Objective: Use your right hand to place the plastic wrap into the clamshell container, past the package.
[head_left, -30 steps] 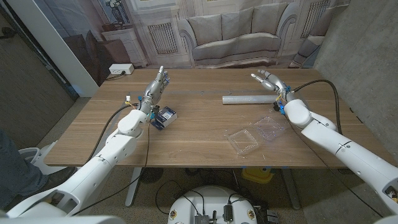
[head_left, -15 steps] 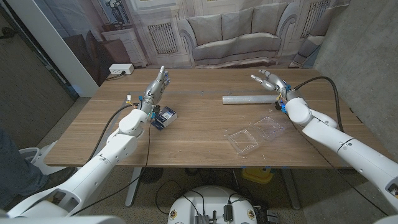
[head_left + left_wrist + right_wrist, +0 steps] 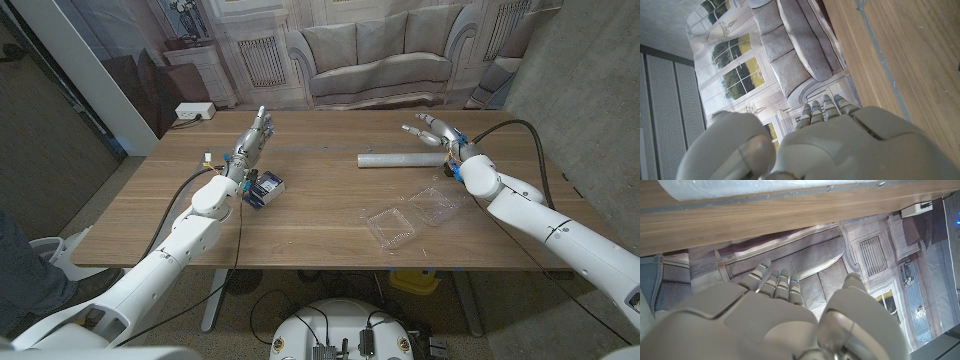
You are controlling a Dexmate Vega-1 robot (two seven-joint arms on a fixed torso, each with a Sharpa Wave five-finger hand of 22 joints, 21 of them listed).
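Note:
A grey roll of plastic wrap (image 3: 401, 159) lies on the table's far right part; its near side shows in the right wrist view as plastic wrap (image 3: 740, 189). My right hand (image 3: 436, 131) hovers just beyond the roll's right end, fingers spread, holding nothing. An open clear clamshell container (image 3: 411, 214) lies nearer the front edge, below the roll. A small blue and white package (image 3: 266, 187) sits left of centre. My left hand (image 3: 253, 137) is raised just behind the package, fingers straight and apart, empty.
The wooden table (image 3: 320, 215) has bare wood between the package and the clamshell. A white power strip (image 3: 194, 111) lies on the far left corner. A backdrop printed with a sofa (image 3: 377, 55) hangs behind the table.
My right hand has edged slightly left and nearer toward the roll's right end. The left arm, package and clamshell have not moved.

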